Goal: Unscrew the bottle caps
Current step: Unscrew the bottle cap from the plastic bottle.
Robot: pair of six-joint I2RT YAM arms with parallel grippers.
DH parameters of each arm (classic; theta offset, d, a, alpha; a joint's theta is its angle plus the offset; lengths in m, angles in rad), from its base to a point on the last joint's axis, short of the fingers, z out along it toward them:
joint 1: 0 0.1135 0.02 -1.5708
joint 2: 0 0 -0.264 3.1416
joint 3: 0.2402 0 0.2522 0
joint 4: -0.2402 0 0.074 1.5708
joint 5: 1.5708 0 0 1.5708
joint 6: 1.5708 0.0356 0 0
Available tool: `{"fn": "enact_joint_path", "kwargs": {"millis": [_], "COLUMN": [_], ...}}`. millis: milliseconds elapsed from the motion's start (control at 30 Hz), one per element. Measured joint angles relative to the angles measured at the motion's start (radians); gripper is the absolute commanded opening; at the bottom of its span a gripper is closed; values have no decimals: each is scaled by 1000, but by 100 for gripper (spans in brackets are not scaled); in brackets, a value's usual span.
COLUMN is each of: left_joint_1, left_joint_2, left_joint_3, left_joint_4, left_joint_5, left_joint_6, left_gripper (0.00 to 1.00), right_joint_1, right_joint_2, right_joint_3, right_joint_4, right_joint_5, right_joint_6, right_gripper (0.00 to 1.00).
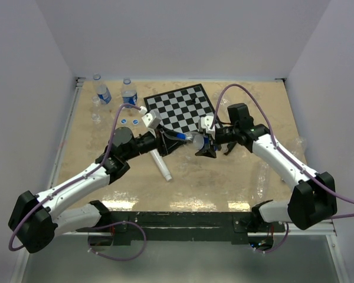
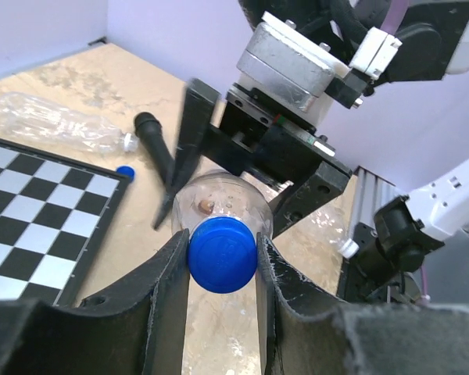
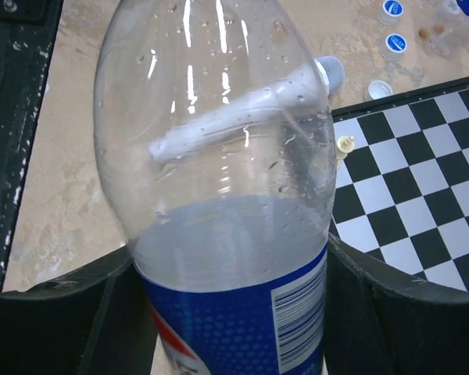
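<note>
Here, from above, we see both arms meeting over the near edge of the chessboard [image 1: 180, 106], with a clear bottle [image 1: 189, 137] held tilted between them. The left gripper [image 1: 174, 137] comes in from the left at the cap end, and the right gripper [image 1: 203, 144] comes in from the right at the body. At the far left of the table [image 1: 236, 183] stand two upright bottles [image 1: 128, 91]. Two loose caps [image 1: 128, 121] lie just near of them, and a white microphone [image 1: 161, 165] lies near of the grippers.

From the left wrist, we see the left fingers [image 2: 168, 289] clamped on the blue cap [image 2: 222, 254], one pad pressed to each side. Behind the cap, the clear body of the bottle runs into the right gripper, whose black fingers flank it. Beside us lies the chessboard, with a small blue cap [image 2: 125, 172] just off its edge. A black microphone [image 2: 152, 139] and a lying bottle [image 2: 62, 121] are beyond.

From the right wrist, we see the right fingers [image 3: 62, 312] closed against both sides of the bottle at its blue label. The white microphone shows through the clear wall. A pale chess piece [image 3: 345, 144] stands at the chessboard's edge.
</note>
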Motion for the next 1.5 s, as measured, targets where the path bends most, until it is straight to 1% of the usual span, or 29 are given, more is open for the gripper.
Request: {"fn": "enact_joint_path", "kwargs": {"millis": [100, 200, 233, 267, 300, 367, 400, 467, 533, 667, 800, 900, 967, 1033, 1167, 1267, 1500], "left_joint_1": [3, 2, 3, 3, 3, 9, 14, 37, 54, 60, 60, 57, 51, 38, -12, -35, -51], "left_joint_2": [-3, -3, -3, -3, -3, -5, -11, -38, -71, -144, -234, -256, -229, -177, -64, -43, -42], "left_joint_3": [-7, -11, -14, -16, -17, -17, -17, -14, 6, 75, 62, 22, 19, 27, 47, 56, 57], "left_joint_4": [13, 29, 31, 29, 27, 16, 3, -52, -130, -293, -364, -368, -365, -364, -385, -386, -357], "left_joint_5": [-22, -33, -35, -35, -35, -23, -14, 2, 12, 57, 138, 210, 246, 266, 253, 210, 165], "left_joint_6": [-2, -6, -9, -13, -14, -14, 1, 47, 119, 352, 599, 705, 738, 760, 792, 800, 796], "left_gripper": [0, 0, 14, 32, 51, 78, 84, 88, 89, 89, 86, 74, 65, 62, 55, 53, 53], "right_joint_1": [-1, 0, 0, 0, 0, 0, 0, -2, -3, -3, -2, -2, -2, -1, -1, -5, -4], "right_joint_2": [1, 11, 15, 20, 22, 23, 22, 22, 21, 20, 20, 20, 20, 20, 20, 20, 20], "right_joint_3": [0, 0, 0, 0, 0, 0, 0, 0, 0, 0, 0, 0, 0, 0, 0, -9, -9], "right_joint_4": [19, 14, 11, 6, 0, -12, -20, -35, -57, -99, -132, -140, -145, -149, -159, -178, -179], "right_joint_5": [-5, -23, -29, -32, -32, -31, -32, -28, -21, 6, 45, 63, 73, 79, 90, 103, 104], "right_joint_6": [40, 45, 40, 35, 27, 8, -8, -35, -70, -157, -234, -263, -277, -285, -299, -305, -308], "right_gripper": [34, 21, 13, 0, 0, 0, 0, 1, 1, 1, 2, 2, 2, 2, 2, 2, 2]}}
